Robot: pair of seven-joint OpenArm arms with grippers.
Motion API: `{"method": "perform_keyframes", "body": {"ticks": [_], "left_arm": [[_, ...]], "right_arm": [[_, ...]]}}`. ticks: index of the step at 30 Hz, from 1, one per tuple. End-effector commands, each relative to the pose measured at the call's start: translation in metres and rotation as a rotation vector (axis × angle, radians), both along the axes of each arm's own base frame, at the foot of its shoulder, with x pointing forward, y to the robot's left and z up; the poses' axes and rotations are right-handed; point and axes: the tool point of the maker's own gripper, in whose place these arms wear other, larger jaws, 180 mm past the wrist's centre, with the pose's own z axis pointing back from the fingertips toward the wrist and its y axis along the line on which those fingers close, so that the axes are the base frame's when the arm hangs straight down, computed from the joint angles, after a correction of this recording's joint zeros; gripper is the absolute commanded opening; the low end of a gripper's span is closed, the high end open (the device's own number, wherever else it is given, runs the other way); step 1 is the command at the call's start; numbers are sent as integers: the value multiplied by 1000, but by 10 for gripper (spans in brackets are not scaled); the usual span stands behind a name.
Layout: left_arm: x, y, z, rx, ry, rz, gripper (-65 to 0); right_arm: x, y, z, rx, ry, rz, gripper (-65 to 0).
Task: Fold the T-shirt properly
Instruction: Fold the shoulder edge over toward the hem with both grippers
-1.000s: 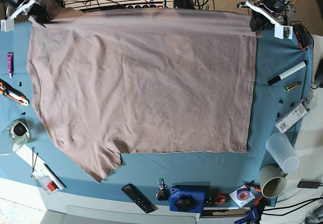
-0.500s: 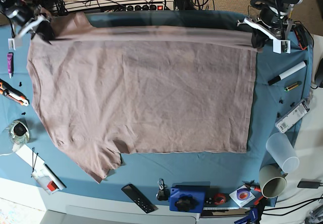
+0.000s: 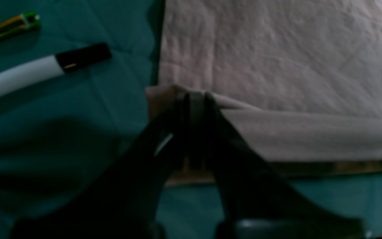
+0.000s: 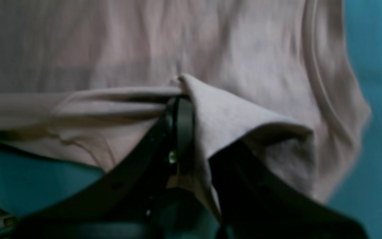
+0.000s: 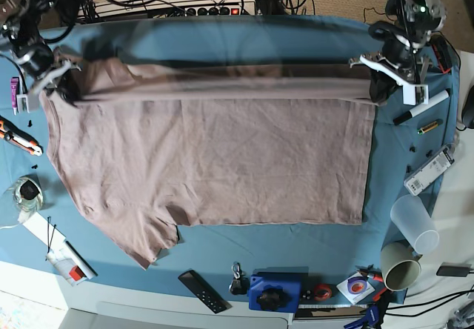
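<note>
The mauve T-shirt [image 5: 222,158] lies spread on the blue table cloth [image 5: 244,40], neck towards the left and hem towards the right. Its far edge is lifted and stretched in a band between the two grippers. My left gripper [image 5: 379,84] is shut on the far hem corner, and the left wrist view shows its black fingers [image 3: 192,99] pinching the T-shirt [image 3: 277,49] at that corner. My right gripper [image 5: 63,84] is shut on the far shoulder area. In the right wrist view the T-shirt [image 4: 144,43] drapes over that gripper [image 4: 181,99].
Right of the shirt lie a white marker [image 5: 421,107], a green-yellow pen [image 5: 429,127], a white remote-like bar [image 5: 429,170] and two cups [image 5: 415,223]. A black remote [image 5: 202,290] and a blue box [image 5: 274,292] sit at the front. An orange cutter [image 5: 21,138] and a jar [image 5: 26,195] are at the left.
Both grippers have drawn the shirt's far edge towards the front, over the shirt's body. A strip of blue cloth now shows at the back.
</note>
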Motion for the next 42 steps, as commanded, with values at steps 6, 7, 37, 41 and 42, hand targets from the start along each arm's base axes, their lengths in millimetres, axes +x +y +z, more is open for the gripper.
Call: {"method": "perform_keyframes", "body": {"ticks": [6, 7, 37, 41, 42], "left_arm": [[27, 12, 2, 14, -51, -3, -650], [31, 12, 4, 12, -59, -2, -650], [119, 5, -9, 159, -79, -41, -650], [125, 7, -23, 143, -55, -30, -650], [128, 7, -27, 137, -46, -30, -650]], "right_arm": [[35, -3, 18, -53, -96, 15, -650], [39, -4, 22, -60, -112, 11, -650], [125, -23, -1, 68, -148, -105, -650], [138, -8, -6, -6, -146, -38, -650], [141, -4, -6, -14, -148, -22, -650]]}}
